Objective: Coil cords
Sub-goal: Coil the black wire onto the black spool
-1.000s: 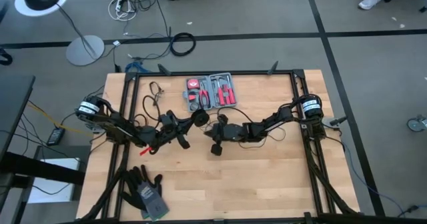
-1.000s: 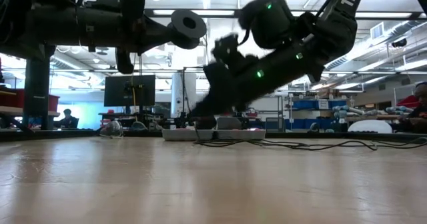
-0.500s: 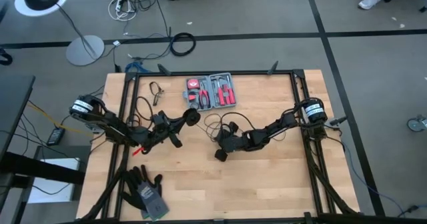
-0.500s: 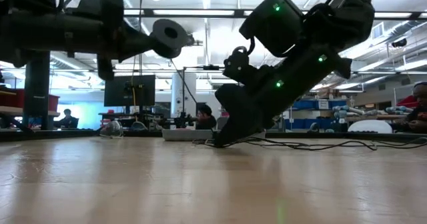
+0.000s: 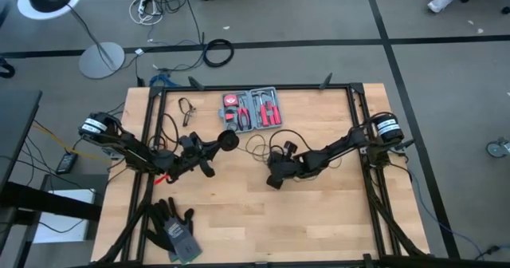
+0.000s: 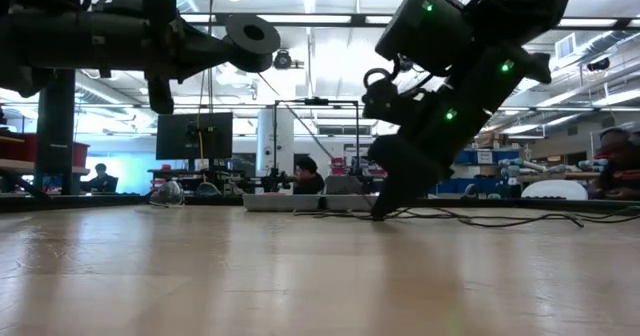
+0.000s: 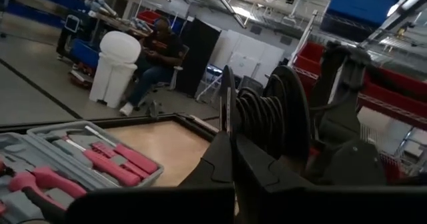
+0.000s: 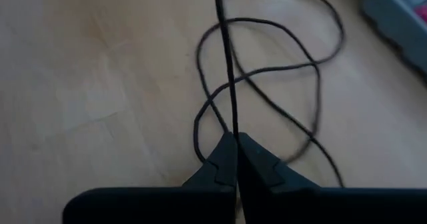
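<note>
I see the left gripper (image 5: 225,140) raised above the table (image 5: 319,212), left of centre, just in front of the tool kit (image 5: 252,109). Its fingers (image 7: 225,159) are pressed together on the puck (image 7: 288,117) end of the cord (image 5: 256,144); in the left wrist view the round spool stands on edge right at the fingertips, with several turns of black wire wound on it. In the low view the puck (image 6: 252,42) hangs high over the wood, held out at the end of the level left arm.

The right gripper (image 5: 273,177) is down near the table's middle, tilted steeply, tip at or just above the surface; I cannot tell from the low view whether it touches. Its fingers (image 8: 230,159) are closed on the cord (image 8: 227,64): in the right wrist view one straight strand runs out from between the tips, taut-looking, away across the wood.

Beyond the right gripper's tips, the rest of the wire lies slack on the table in a few loose, overlapping loops (image 8: 267,71). In the high view these loops sit between the two grippers, just in front of the tool kit.

The tool kit lies open at the far edge, red-handled tools (image 7: 123,159) in a grey tray. A pair of dark gloves (image 5: 174,226) lies at the near left corner. People (image 7: 155,57) sit in the room beyond the table.
</note>
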You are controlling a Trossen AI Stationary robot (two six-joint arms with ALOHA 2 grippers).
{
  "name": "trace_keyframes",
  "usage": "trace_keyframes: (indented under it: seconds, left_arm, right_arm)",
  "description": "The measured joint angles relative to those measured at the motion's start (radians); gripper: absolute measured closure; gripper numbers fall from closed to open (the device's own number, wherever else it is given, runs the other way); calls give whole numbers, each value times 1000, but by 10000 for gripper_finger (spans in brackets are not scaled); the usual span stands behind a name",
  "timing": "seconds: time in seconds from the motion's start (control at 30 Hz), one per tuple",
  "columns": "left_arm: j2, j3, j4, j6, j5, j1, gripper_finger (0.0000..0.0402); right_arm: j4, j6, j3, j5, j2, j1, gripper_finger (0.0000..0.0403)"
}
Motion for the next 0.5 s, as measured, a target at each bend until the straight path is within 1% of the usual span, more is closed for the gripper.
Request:
trace_keyframes:
  seconds: [0.07, 0.2, 0.3, 0.37, 0.5]
  left_arm:
    - [-1, 0, -18, 0, -2, 0, 401]
    - [0, 0, -109, 0, -4, 0, 401]
    - [0, 0, -166, 0, 61, 0, 401]
    - [0, 2, -204, 0, 104, 0, 401]
    - [0, 21, -292, -1, 137, 0, 401]
  right_arm:
    - [-21, 4, 0, 1, -23, 2, 403]
    - [-18, 24, -1, -2, -82, 12, 403]
    - [-14, 70, -1, -12, -137, 10, 403]
    - [-4, 75, 0, -39, -175, 0, 403]
    - [1, 75, 0, -74, -241, -29, 403]
